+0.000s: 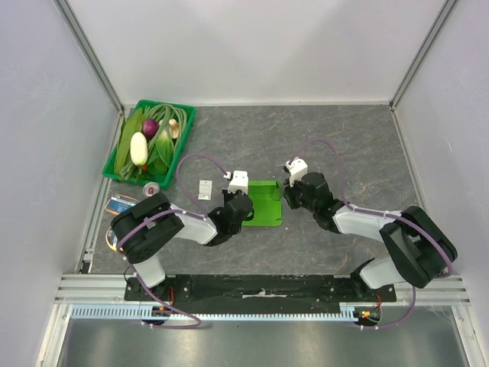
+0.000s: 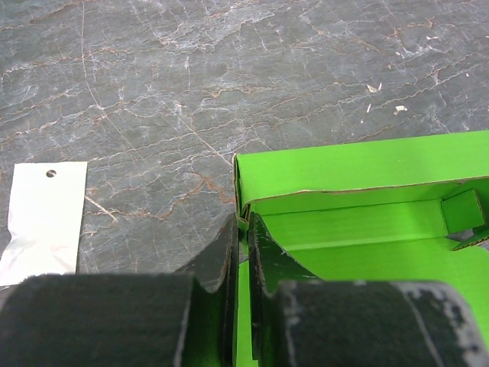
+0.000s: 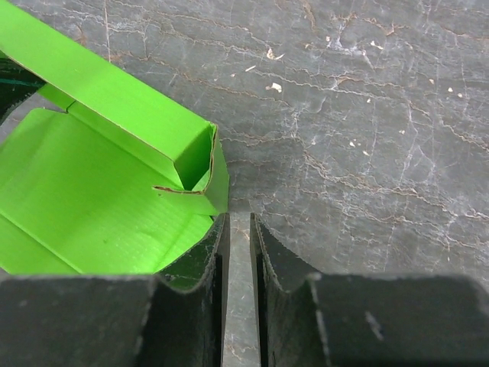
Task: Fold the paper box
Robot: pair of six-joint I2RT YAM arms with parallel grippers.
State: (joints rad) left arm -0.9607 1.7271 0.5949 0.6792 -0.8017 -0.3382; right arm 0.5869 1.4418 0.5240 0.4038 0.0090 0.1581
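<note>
The lime-green paper box (image 1: 267, 208) lies partly folded at the table's middle, with its far wall standing. My left gripper (image 1: 246, 205) is at its left edge. In the left wrist view the gripper (image 2: 244, 225) is shut on the box's (image 2: 359, 229) upright left wall, with green card between the fingers. My right gripper (image 1: 290, 197) is at the box's right side. In the right wrist view the gripper (image 3: 239, 222) is closed to a narrow slit with only table in it. The box's (image 3: 84, 199) corner flap lies just left of the left finger.
A green crate (image 1: 191, 115) of vegetables stands at the back left. A small white bag (image 1: 205, 189) lies left of the box, also in the left wrist view (image 2: 42, 222). A small round item (image 1: 150, 187) and a blue-topped device (image 1: 122, 205) sit near the left wall.
</note>
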